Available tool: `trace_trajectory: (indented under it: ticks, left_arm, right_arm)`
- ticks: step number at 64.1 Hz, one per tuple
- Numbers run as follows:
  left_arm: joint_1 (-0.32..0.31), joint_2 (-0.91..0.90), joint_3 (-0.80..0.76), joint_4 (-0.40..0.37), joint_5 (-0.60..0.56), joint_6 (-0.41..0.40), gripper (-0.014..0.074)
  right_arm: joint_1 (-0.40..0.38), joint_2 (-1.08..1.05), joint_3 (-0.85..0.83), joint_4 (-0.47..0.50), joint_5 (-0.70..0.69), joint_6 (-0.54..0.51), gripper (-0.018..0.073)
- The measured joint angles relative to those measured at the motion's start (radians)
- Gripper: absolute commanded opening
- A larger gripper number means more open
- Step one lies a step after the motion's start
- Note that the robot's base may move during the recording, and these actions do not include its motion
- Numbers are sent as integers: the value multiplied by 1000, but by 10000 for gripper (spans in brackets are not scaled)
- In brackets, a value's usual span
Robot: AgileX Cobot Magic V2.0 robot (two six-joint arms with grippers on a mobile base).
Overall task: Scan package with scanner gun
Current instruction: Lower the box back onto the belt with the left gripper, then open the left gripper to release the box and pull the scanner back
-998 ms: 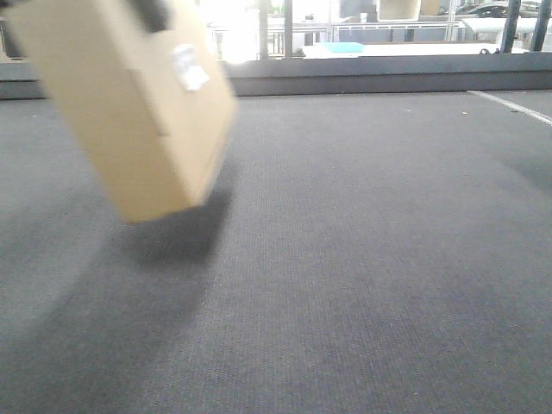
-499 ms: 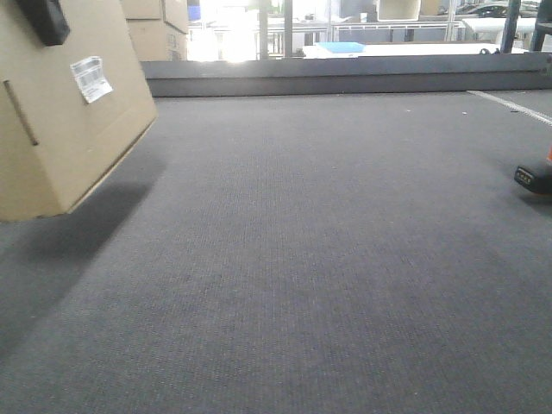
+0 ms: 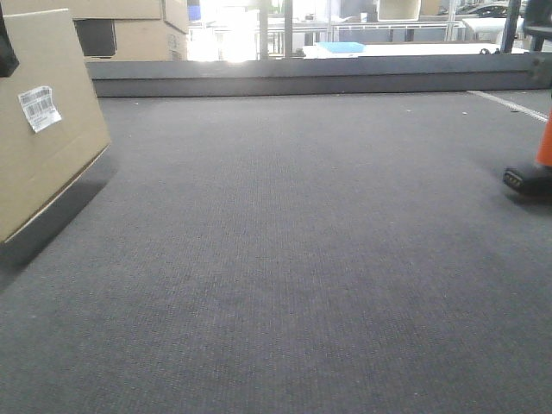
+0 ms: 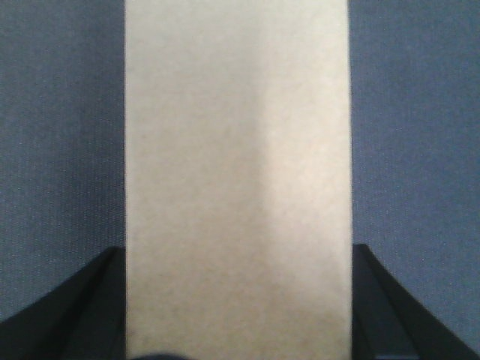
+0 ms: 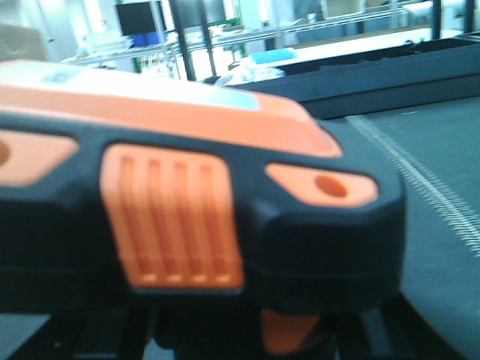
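Cardboard fills the left wrist view: the package lies between the two dark fingers of the left gripper, which press flush against its long edges, so it is firmly clamped. From the front camera the package leans tilted at the far left, its white barcode label turned toward the open grey mat. The scanner gun crowds the right wrist view so closely that the right gripper's fingers are hidden. I cannot tell whether they are clenched on it. In the front view it shows only at the right edge, well apart from the package. The step in hand looks like bringing the scanner gun and barcode label together. The next move calls for aiming its head squarely at that label.
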Motion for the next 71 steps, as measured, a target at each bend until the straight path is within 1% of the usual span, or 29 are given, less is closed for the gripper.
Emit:
trace_trajectory:
  ticks: [9,12,15,20,21,24,27,31,41,56,58,71]
  left_arm:
    - [0,0,2,1,0,0,-111]
    - [0,0,2,1,0,0,-111]
    - [0,0,2,3,0,0,-111]
    - [0,0,2,3,0,0,-111]
    - [0,0,2,3,0,0,-111]
    - [0,0,2,3,0,0,-111]
    - [0,0,2,3,0,0,-111]
    - [0,0,2,3,0,0,-111]
    - [0,0,2,3,0,0,-111]
    - [0,0,2,1,0,0,-111]
    - [0,0,2,1,0,0,-111]
    - [0,0,2,1,0,0,-111]
  right_arm:
    - [0,22,0,-5,-2,0,-157]
    - [0,26,0,-5,-12,0,-116]
    - [0,33,0,-5,-20,0,-54]
    - [0,40,-2,-5,-29,0,99]
    - [0,43,-2,-5,-34,0,144]
    - [0,43,-2,-5,-36,0,220]
    - [0,43,-2,-5,-36,0,276]
    - [0,43,-2,-5,-36,0,322]
    - [0,43,-2,-5,-38,2,380]
    - [0,43,-2,-5,-44,2,558]
    - [0,43,-2,-5,-44,2,568]
    - [0,43,12,-5,-44,2,562]
